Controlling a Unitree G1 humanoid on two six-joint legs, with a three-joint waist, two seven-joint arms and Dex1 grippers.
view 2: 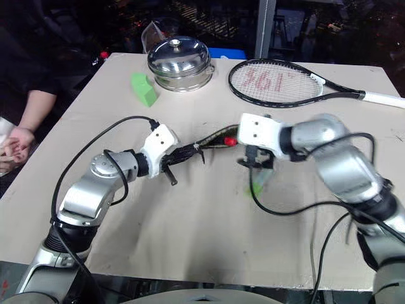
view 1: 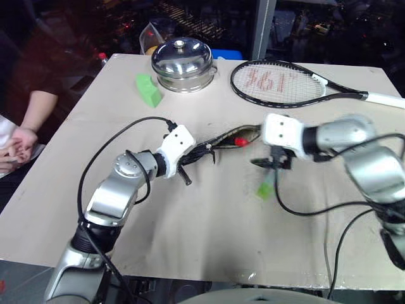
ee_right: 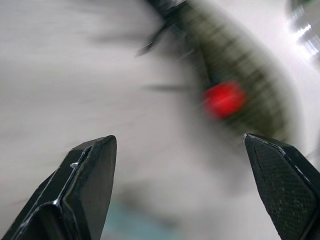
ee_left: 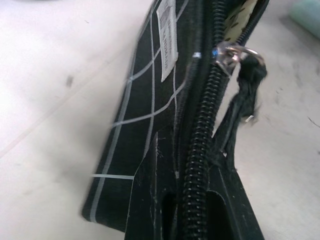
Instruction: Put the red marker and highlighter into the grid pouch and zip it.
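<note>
Highlighter (view 1: pixel 266 188) lies loose on the table (view 1: pixel 209 234), centre-right of frame, just below the right gripper (ee_right: pixel 185 190), whose jaws are spread wide and empty, probably ready to take it. At mid-frame the left gripper (view 1: pixel 185 171) is pinched on the pouch (ee_left: pixel 145 125) end, holding its mouth open, presumably for loading. Marker (view 1: pixel 241 141) cap pokes out of that mouth.

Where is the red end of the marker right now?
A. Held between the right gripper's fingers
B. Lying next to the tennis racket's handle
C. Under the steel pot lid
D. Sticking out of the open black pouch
D. The red marker pokes its red end out of the open mouth of the grid pouch, which the left gripper holds by its edge, while the right gripper stands open with nothing between its fingers.
</note>
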